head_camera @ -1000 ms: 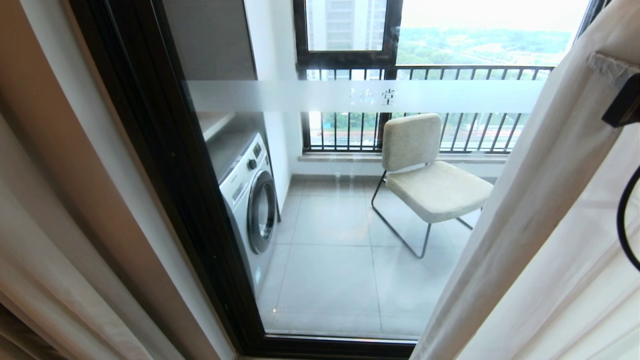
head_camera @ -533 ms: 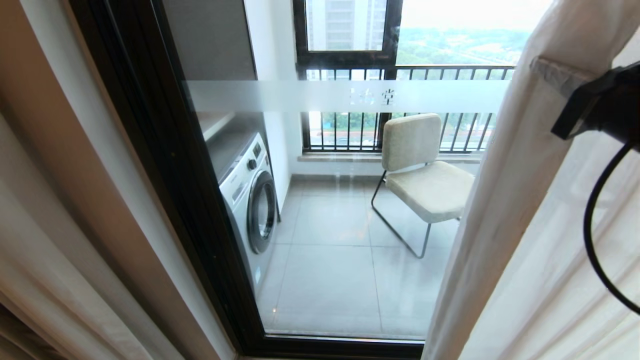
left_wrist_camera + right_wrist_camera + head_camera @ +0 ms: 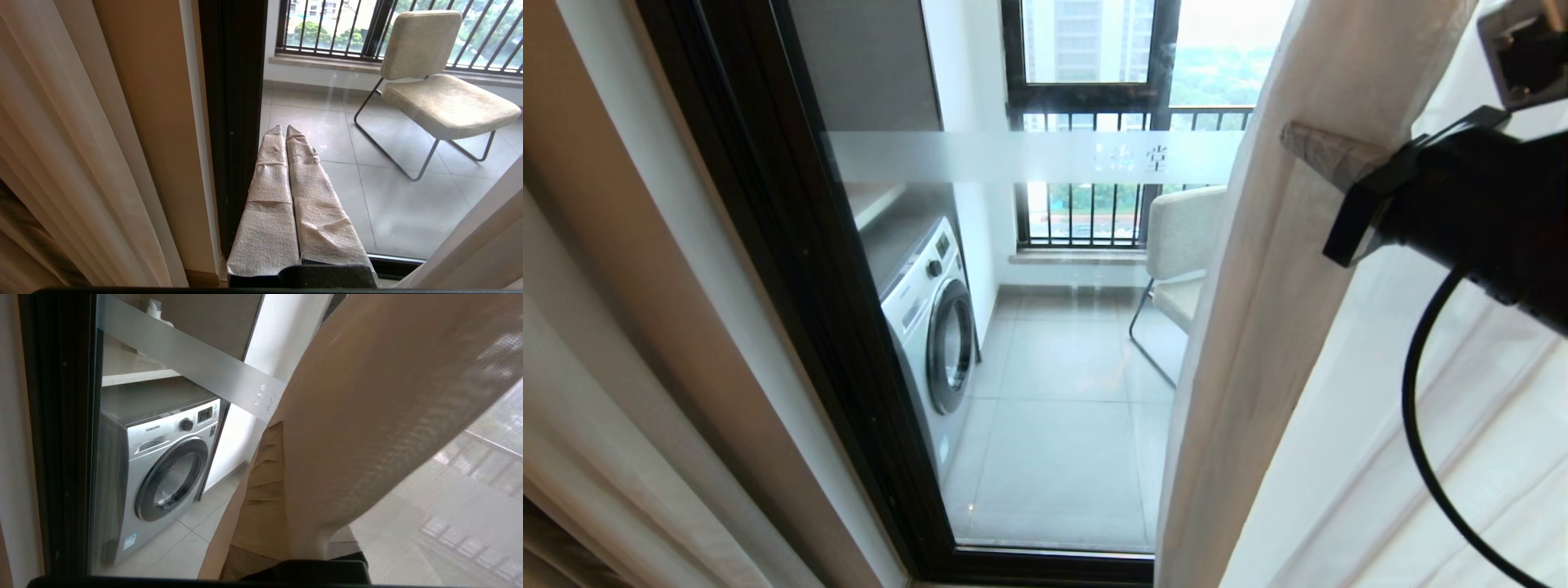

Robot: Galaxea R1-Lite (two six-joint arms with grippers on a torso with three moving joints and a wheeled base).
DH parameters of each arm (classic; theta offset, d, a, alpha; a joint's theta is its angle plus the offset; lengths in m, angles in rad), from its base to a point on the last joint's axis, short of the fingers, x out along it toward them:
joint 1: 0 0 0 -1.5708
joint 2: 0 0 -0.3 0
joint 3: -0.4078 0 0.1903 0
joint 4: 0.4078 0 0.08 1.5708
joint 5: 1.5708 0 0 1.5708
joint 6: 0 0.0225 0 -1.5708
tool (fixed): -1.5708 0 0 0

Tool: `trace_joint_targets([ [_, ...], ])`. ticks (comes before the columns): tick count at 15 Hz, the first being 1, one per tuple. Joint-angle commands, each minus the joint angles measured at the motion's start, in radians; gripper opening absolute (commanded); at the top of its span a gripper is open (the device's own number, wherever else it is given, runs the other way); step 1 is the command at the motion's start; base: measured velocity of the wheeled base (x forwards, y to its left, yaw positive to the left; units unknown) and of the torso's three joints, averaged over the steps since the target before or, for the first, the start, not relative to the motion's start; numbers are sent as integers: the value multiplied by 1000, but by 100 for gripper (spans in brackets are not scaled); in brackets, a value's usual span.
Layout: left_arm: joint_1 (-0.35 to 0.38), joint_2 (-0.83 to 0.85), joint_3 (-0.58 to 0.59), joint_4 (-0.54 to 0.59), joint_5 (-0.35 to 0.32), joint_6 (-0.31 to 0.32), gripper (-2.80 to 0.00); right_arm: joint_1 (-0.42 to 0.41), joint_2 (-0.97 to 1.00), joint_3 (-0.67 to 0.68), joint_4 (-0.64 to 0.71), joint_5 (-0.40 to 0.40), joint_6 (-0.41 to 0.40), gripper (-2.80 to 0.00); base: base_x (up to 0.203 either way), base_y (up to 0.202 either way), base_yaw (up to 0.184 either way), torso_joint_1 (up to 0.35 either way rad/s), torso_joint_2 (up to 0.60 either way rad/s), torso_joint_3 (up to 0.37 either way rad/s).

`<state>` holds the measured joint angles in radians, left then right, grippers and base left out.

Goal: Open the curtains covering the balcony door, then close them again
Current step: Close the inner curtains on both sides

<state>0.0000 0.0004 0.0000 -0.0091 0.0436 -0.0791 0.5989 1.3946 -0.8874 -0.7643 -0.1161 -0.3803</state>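
The curtains (image 3: pixel 1258 343) cover the right part of the balcony door (image 3: pixel 1045 245), right gripper (image 3: pixel 1307 143) jaws clenched on their edge. Beyond the door: washing machine (image 3: pixel 931 318), chair (image 3: pixel 1180 245), tiled floor (image 3: pixel 1054 441). Left gripper (image 3: pixel 284 132) jaws clenched, empty.

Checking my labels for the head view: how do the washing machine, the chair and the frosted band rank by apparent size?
1. Frosted band
2. Washing machine
3. Chair, half hidden behind the curtains
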Motion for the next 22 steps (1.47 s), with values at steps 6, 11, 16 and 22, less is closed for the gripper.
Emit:
trace_joint_targets([
  [6,2,1,0,0,1,-1,-280,-66,-2,0,-40,-131,4,-280,0,0,0,0,0,0],
  [11,1,0,0,-1,1,-1,-280,-238,-7,-1,-36,-135,3,-280,0,0,0,0,0,0],
  [16,0,1,0,-1,1,-1,-280,-394,11,-2,-42,-135,3,-280,0,0,0,0,0,0],
  [22,0,1,0,0,1,-1,-280,-435,26,-1,-49,-134,4,-280,0,0,0,0,0,0],
])
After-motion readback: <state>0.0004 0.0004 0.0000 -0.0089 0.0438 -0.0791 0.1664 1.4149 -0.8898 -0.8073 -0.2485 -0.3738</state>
